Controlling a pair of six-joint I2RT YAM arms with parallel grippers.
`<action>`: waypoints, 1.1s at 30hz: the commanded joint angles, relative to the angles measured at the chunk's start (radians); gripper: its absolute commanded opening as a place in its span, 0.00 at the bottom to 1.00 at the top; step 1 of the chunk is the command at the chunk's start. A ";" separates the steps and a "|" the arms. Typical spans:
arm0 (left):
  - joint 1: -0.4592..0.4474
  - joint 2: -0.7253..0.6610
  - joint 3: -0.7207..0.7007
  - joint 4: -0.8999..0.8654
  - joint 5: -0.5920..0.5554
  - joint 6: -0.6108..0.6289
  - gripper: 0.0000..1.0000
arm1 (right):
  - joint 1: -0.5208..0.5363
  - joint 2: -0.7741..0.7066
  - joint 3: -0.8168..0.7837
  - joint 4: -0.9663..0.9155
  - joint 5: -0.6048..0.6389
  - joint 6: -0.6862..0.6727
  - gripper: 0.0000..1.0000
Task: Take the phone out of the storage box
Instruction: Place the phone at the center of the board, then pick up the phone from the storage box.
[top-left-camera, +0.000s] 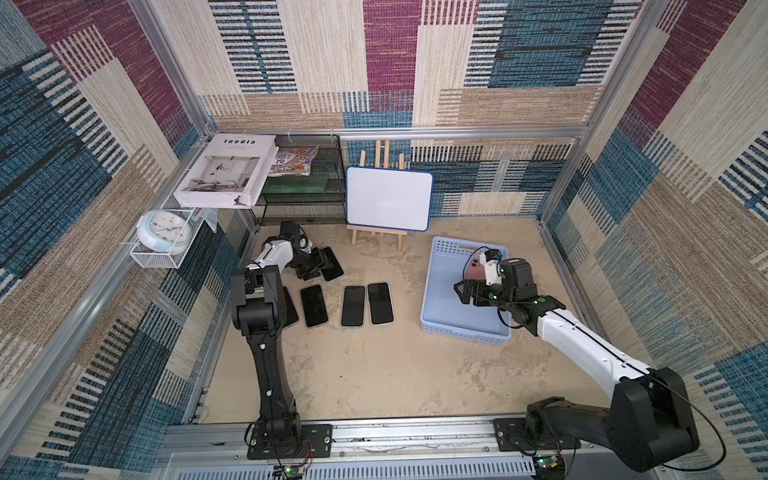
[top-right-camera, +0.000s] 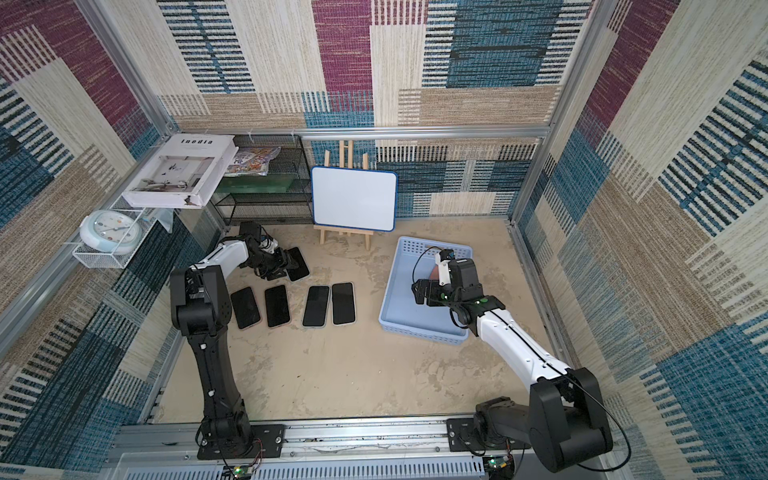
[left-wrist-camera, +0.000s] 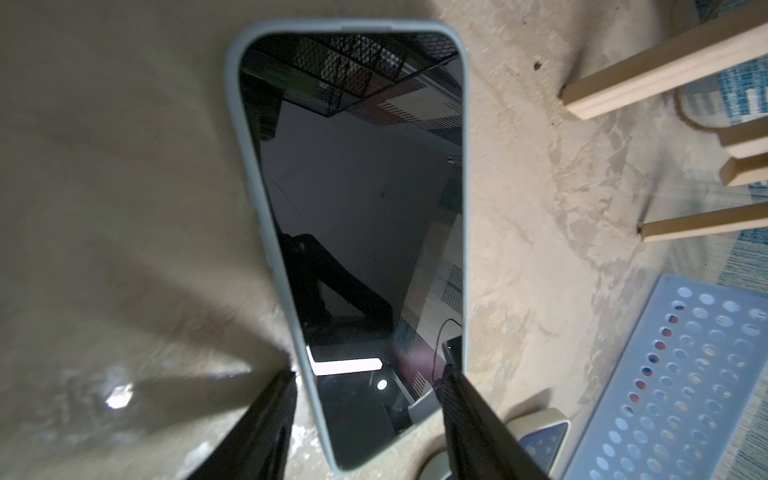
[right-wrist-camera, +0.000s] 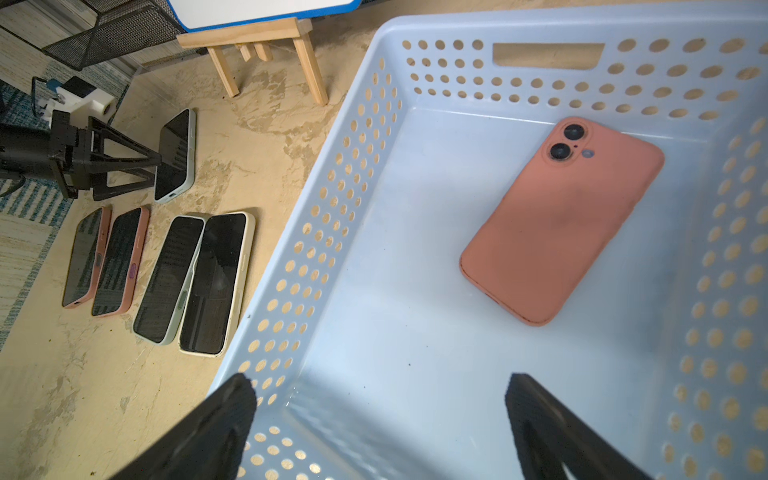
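The pale blue storage box (top-left-camera: 442, 305) (top-right-camera: 397, 303) (right-wrist-camera: 332, 208) stands on the table's right side. One phone (right-wrist-camera: 561, 220) in a pink case lies face down in it, mostly hidden by the arm in a top view (top-left-camera: 473, 270). My right gripper (right-wrist-camera: 380, 380) (top-left-camera: 463, 291) hovers open over the box, short of that phone. My left gripper (left-wrist-camera: 368, 374) (top-left-camera: 322, 266) is open at the end of a pale-cased phone (left-wrist-camera: 365, 208) (right-wrist-camera: 174, 153) lying screen up on the table; one finger stands clear of its edge.
Several more phones (top-left-camera: 353, 305) (right-wrist-camera: 166, 278) lie screen up in a row left of the box. A whiteboard on a wooden easel (top-left-camera: 388, 197) and a black mesh rack (top-left-camera: 303, 183) stand at the back. A clock (top-left-camera: 164, 230) sits in a white wire basket on the left wall.
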 joint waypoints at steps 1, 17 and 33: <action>0.001 -0.047 -0.025 -0.036 -0.097 0.008 0.62 | -0.001 -0.006 -0.003 0.021 0.010 -0.010 0.99; -0.410 -0.562 -0.265 0.157 -0.172 0.065 0.65 | -0.008 0.154 0.104 -0.013 0.191 0.025 1.00; -0.698 -0.705 -0.416 0.201 -0.273 0.084 0.65 | -0.008 0.522 0.347 -0.114 0.435 0.283 1.00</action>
